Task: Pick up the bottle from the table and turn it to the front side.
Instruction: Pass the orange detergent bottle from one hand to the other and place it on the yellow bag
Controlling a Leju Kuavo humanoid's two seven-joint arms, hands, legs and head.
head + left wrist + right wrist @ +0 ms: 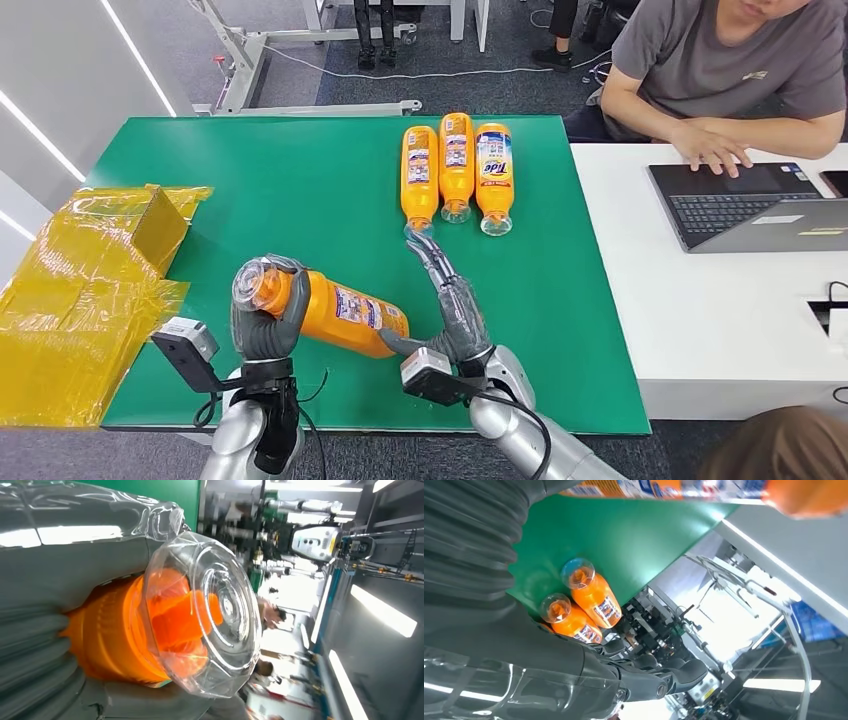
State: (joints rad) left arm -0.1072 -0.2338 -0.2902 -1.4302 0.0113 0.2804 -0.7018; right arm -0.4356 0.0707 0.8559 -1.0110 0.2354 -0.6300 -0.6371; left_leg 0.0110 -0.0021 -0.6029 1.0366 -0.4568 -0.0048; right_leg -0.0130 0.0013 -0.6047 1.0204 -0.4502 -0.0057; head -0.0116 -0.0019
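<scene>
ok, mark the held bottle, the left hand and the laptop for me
held bottle [350,315], head view, on its label mid-body
left hand [262,325], head view, on the fingers wrapped round the bottle's neck
laptop [735,205], head view, on the keyboard

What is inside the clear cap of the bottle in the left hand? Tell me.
Inside the clear cap sits an orange nozzle. The left hand covers the neck of the bottle.

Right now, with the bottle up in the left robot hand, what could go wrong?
1. The left robot hand grips the held bottle near its clear cap, so the long body may sag or slip while turning.
2. The right robot hand reaches toward the three lying bottles and could knock them.
</scene>
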